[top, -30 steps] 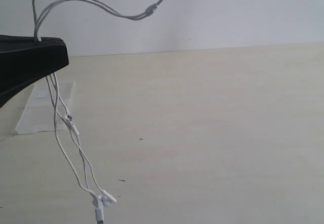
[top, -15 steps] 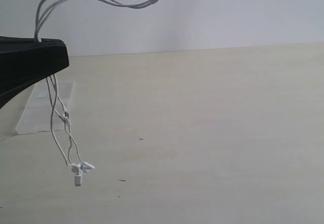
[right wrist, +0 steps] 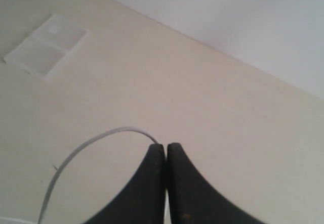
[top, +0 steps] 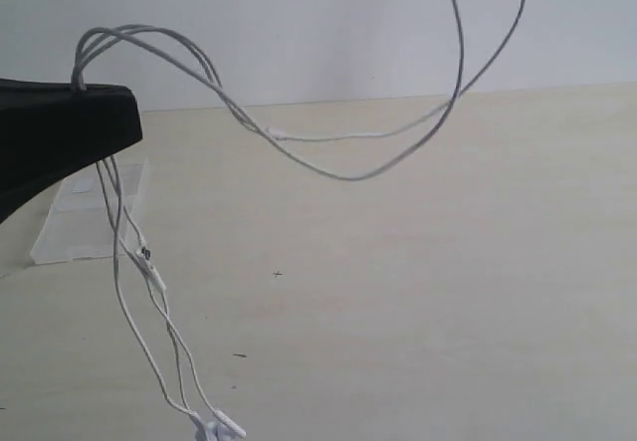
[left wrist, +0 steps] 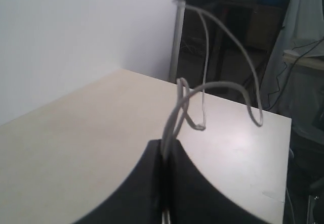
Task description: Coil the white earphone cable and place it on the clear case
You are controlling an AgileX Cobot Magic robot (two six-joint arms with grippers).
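**Earphone cable [top: 343,176] strung up in the air**

My left gripper [left wrist: 164,144] is closed on the earphone cable — several strands bunch together where they pass between its tips. From there three strands hang down in front of the clear case [top: 70,227]. The small inline piece [top: 147,255] sits partway along them, and the earbuds [top: 224,426] dangle at the bottom edge of the exterior view. Whether they touch the table [top: 448,282] I cannot tell. On the other side of my left gripper, the cable loops upward and sweeps out in a wide arc above the table. My right gripper [right wrist: 166,145] is closed too, with a single strand running into its tips. The case lies flat on the table near the wall — below my left gripper in the exterior view.
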